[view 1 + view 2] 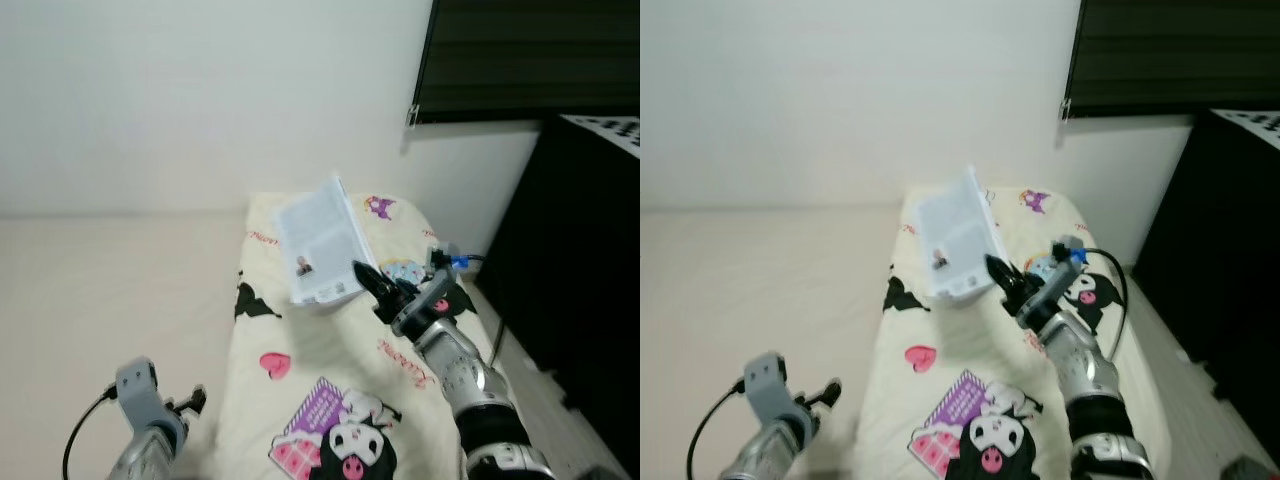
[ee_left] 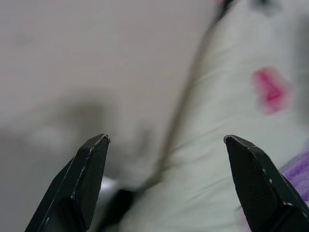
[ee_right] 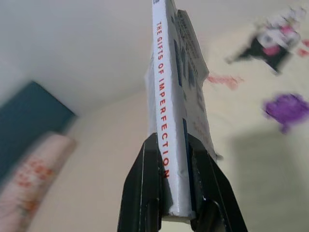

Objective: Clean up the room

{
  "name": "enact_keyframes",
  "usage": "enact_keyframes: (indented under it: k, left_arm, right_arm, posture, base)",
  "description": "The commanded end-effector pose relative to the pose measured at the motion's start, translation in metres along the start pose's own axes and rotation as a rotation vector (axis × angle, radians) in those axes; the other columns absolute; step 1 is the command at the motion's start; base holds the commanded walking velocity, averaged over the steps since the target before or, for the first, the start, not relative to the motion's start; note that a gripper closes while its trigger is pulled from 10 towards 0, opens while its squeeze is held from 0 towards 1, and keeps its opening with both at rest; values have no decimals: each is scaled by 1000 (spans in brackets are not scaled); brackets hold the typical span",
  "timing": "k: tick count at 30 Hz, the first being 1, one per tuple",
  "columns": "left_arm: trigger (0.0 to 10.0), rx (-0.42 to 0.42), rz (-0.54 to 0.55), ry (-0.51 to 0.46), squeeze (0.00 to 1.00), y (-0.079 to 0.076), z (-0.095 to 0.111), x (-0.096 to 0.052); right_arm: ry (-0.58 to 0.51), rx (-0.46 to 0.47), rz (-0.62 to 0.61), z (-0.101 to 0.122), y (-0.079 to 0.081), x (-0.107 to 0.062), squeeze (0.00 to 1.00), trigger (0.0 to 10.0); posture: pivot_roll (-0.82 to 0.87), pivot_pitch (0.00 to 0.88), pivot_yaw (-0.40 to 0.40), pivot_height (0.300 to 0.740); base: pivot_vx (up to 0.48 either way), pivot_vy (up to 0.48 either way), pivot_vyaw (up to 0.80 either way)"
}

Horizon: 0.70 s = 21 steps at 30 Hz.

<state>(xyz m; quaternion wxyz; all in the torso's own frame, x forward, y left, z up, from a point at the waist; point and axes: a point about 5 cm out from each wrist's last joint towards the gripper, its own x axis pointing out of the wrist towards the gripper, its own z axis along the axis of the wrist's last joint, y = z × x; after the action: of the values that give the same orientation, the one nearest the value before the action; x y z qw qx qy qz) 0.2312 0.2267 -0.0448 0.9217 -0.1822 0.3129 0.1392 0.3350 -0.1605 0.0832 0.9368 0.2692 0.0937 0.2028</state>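
Right wrist view: one white paperback book (image 3: 170, 96), spine facing the camera, is clamped between the right gripper (image 3: 179, 188) fingers, its long axis running straight out from them. The left gripper (image 2: 166, 181) fingers are spread apart beside the patterned bed cover (image 2: 231, 159).

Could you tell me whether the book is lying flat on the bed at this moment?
No, the right gripper is shut on the book at its spine, holding it lifted above the patterned bed cover.

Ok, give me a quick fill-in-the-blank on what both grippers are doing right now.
1. The right gripper is shut on a ____.
2. The red title on its spine ends in the word ____.
3. The left gripper has its fingers ____.
4. The book is held above the ____.

Missing words: book; IMPERFECTION; open; bed
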Motion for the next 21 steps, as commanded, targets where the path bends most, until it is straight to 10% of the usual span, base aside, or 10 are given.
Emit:
enact_keyframes:
  k: [1,9,21]
  left_arm:
    - [10000,35,52,43,0,13,-10,-4]
    - [10000,134,237,311,0,61,-77,-39]
    - [10000,154,238,320,0,62,-81,-42]
  right_arm:
    - [43,-37,-17,-12,-1,0,0,10000]
    - [264,-112,-105,-72,-19,-29,0,10000]
    - [289,-134,-69,-84,-22,-36,0,10000]
  posture:
    - [-55,0,-32,740]
    - [-56,0,-26,740]
    - [-25,0,-37,740]
  base:
    - [0,0,800]
    - [0,0,800]
    - [0,0,790]
